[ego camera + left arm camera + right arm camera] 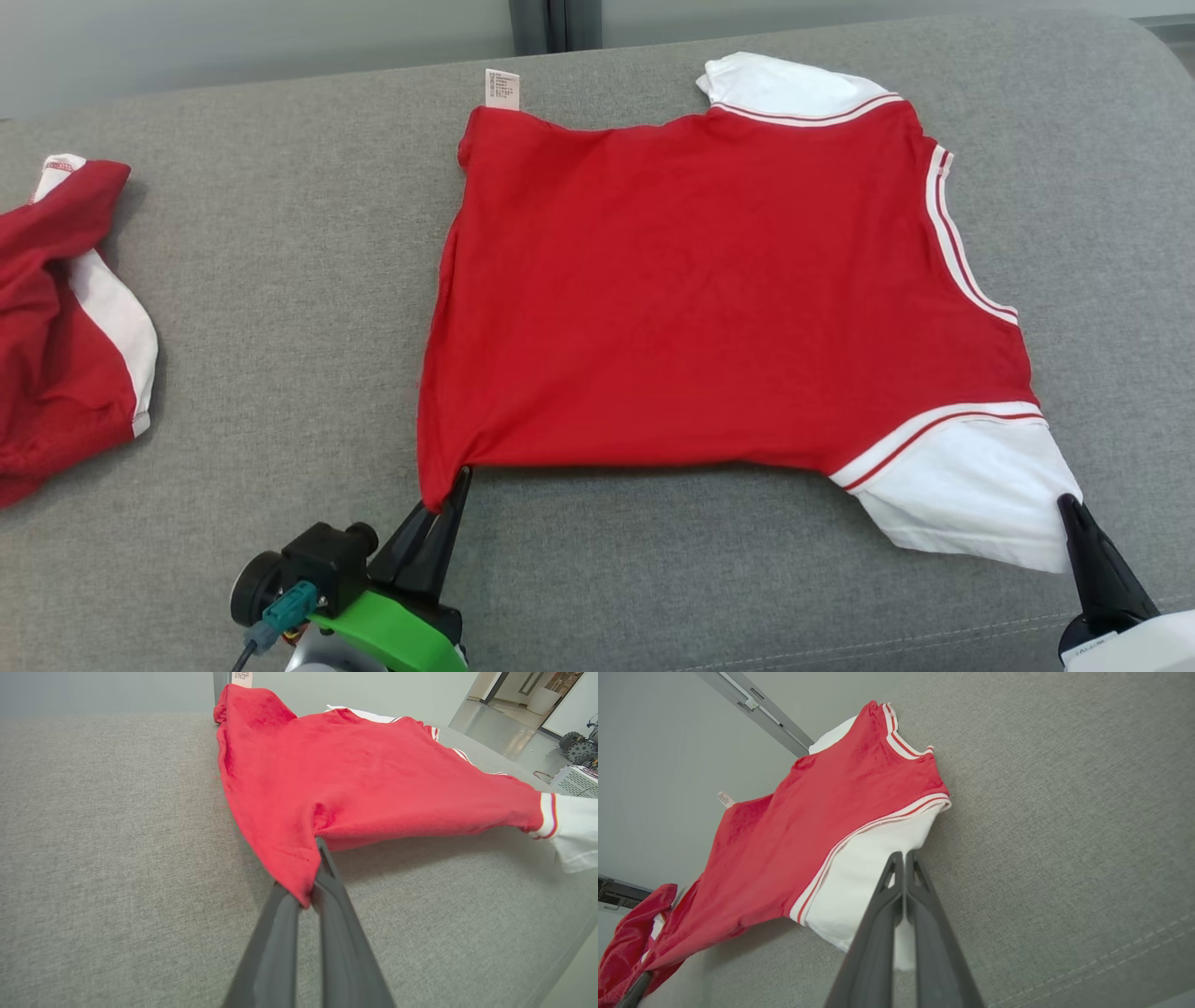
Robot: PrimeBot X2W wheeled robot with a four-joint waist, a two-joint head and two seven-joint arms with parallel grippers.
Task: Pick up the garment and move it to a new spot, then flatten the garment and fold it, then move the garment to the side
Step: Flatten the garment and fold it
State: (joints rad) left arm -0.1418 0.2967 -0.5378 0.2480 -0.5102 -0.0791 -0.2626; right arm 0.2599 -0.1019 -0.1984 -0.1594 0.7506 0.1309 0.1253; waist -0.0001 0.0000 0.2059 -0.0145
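Red garment [719, 299], hem corner [441, 481] in left fingers [437, 541], sleeve [971, 485] in right fingers [1094, 553]

Left gripper [453, 490]: two long, dark grey, tapered fingers [336, 933], slotted near the tips. Bright green curved bracket [392, 627] behind them. Black boxy camera module [322, 558] with round barrel; teal connector [289, 605] and dark cable [246, 651] attached. Right gripper [1067, 510]: matching dark fingers, white casing [1144, 642].

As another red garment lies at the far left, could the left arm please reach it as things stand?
Probably not yet: the left gripper is shut on the near corner of the spread garment and must release first. Otherwise, bare grey cushion separates it from the crumpled garment.
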